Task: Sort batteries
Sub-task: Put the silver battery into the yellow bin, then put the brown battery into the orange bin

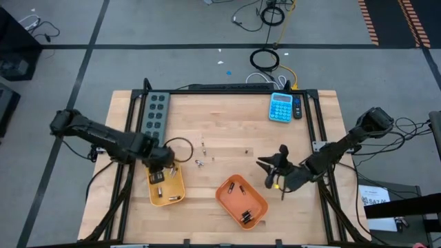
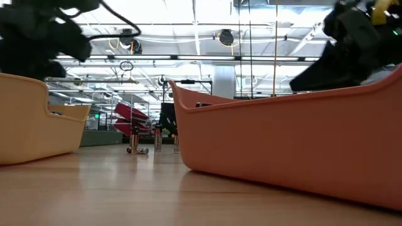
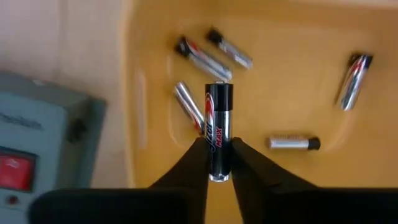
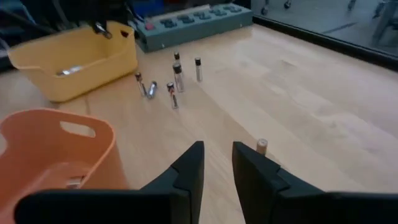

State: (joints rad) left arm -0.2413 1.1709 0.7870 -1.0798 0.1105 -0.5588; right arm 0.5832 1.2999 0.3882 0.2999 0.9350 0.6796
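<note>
Left tool (image 3: 219, 163) hangs over the yellow tray (image 1: 167, 187), pinching a black battery (image 3: 219, 127) by one end. Five more cells (image 3: 206, 57) lie loose in that tray, grey power strip (image 1: 156, 110) just beside. Right tool (image 4: 217, 160) sits low above the counter (image 1: 227, 131) near the orange tray (image 1: 241, 198), fingers narrow with a gap, empty. A few batteries (image 4: 176, 78) stand mid-counter between the arms; one small cell (image 4: 262, 146) stands just beyond the right tool.

battery (image 3: 219, 130) between fingers (image 3: 194, 165) over yellow tray (image 3: 292, 81)
</note>
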